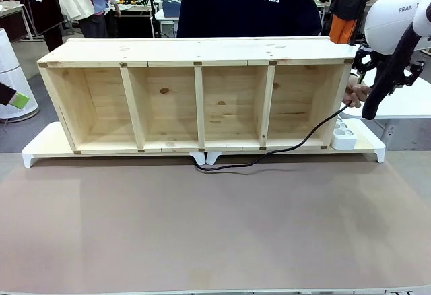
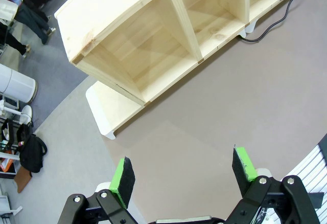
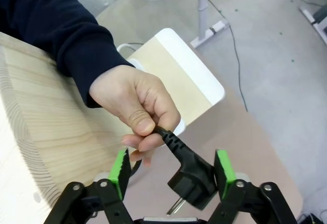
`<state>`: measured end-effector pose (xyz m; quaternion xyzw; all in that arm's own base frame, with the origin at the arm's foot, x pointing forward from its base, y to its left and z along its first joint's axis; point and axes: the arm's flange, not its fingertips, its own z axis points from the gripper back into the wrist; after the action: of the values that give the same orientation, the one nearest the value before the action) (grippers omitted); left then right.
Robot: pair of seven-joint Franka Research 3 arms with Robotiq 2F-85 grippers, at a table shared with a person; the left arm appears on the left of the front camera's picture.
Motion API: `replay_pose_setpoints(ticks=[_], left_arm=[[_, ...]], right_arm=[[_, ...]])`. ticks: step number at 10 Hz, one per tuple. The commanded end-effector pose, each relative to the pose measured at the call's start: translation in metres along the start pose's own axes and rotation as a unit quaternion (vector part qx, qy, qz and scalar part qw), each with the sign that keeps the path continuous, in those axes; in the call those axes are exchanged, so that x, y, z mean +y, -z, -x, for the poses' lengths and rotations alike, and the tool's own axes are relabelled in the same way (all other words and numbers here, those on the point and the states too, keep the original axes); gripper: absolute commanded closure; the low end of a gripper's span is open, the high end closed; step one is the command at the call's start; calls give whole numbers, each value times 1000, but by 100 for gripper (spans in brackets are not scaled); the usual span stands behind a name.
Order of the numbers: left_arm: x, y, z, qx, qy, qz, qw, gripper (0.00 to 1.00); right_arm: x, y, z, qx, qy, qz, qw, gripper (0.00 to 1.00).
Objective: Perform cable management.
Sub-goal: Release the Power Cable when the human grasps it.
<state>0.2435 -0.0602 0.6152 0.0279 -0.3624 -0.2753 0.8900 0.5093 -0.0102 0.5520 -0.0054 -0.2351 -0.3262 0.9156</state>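
Observation:
The cable (image 1: 269, 158) is a thin black cord. It runs from under the shelf's front middle, along the table and up past the right end to a person's hand (image 1: 357, 95). In the right wrist view that hand (image 3: 135, 101) pinches the cord just behind its black plug (image 3: 191, 178). The plug hangs between the spread green pads of my right gripper (image 3: 171, 157), which is open, and sits close to the right pad (image 3: 224, 166). My left gripper (image 2: 182, 158) is open and empty above the brown table top, with the cord (image 2: 265, 29) far off.
A long wooden shelf (image 1: 195, 59) with several compartments lies on a white-edged board (image 1: 40, 148) across the table's far side. A white power strip (image 1: 344, 135) stands at the shelf's right end. The person stands behind the shelf. Bare brown table (image 1: 215, 227) lies in front.

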Motion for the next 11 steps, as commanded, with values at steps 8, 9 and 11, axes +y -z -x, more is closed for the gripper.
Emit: replay_pose_setpoints(ticks=[8, 9, 11], left_arm=[[0, 0, -1, -3, -4, 1, 1000, 0], [0, 0, -1, -3, -4, 1, 1000, 0], [0, 0, -1, -3, -4, 1, 1000, 0]], right_arm=[[-4, 1, -2, 0, -2, 5, 1000, 0], [-4, 1, -2, 0, -2, 5, 1000, 0], [-4, 1, -2, 0, -2, 5, 1000, 0]])
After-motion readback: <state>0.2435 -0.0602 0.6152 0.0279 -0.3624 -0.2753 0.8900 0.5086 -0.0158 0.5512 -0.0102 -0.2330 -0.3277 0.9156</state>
